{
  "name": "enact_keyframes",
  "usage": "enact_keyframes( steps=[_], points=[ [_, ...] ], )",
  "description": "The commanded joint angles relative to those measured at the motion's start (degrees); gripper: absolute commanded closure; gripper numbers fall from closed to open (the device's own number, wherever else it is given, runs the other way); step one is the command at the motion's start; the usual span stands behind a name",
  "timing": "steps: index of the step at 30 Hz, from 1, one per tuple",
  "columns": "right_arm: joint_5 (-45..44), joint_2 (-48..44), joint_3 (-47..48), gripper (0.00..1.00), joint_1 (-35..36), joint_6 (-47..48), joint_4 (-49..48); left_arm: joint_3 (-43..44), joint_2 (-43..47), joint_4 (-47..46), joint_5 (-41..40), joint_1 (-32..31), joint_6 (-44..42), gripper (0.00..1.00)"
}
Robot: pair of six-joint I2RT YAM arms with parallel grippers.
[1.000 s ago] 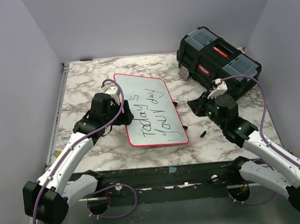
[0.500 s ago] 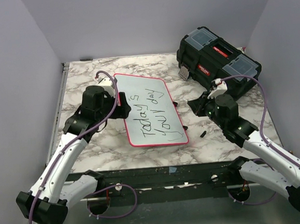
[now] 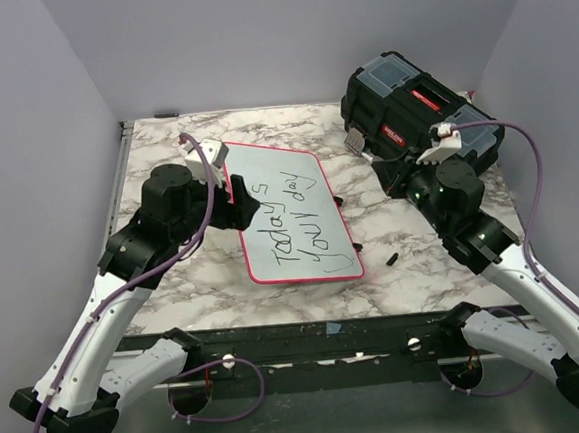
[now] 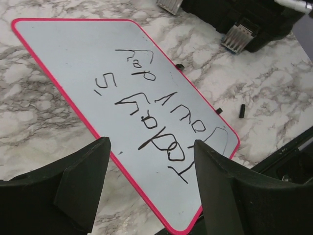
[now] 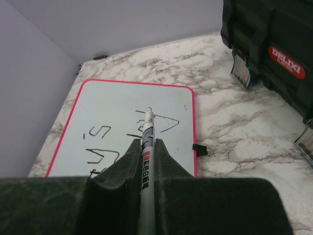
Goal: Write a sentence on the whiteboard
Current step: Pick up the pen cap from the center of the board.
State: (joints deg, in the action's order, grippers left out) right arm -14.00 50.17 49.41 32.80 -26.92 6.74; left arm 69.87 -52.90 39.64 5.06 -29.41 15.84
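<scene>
Well, the black toolbox (image 3: 422, 111) on the desk (image 3: 164, 156) looks shut, contents unseen; left pincer (image 4: 151, 147) gapes empty above the whiteboard (image 4: 73, 63), right pincer (image 5: 146, 147) clamps a marker (image 5: 147, 126).

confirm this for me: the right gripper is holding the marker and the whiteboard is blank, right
One thing is wrong: the whiteboard is not blank. The left wrist view shows the sentence on it in black, in two lines. The right gripper is holding the marker, as you said.
</scene>
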Motion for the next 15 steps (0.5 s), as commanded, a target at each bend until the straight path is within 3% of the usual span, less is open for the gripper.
enact_keyframes(
  steps=[1,15],
  points=[
    [-5.22,0.59,6.16,0.99,0.25,2.91,2.11,1.1,-2.77,0.27,-0.23,-6.36,0.07,0.31],
    [-11.08,1.1,14.77,0.99,0.25,6.51,5.39,3.68,-20.43,-11.59,-4.62,-25.3,-2.48,0.34]
  ],
)
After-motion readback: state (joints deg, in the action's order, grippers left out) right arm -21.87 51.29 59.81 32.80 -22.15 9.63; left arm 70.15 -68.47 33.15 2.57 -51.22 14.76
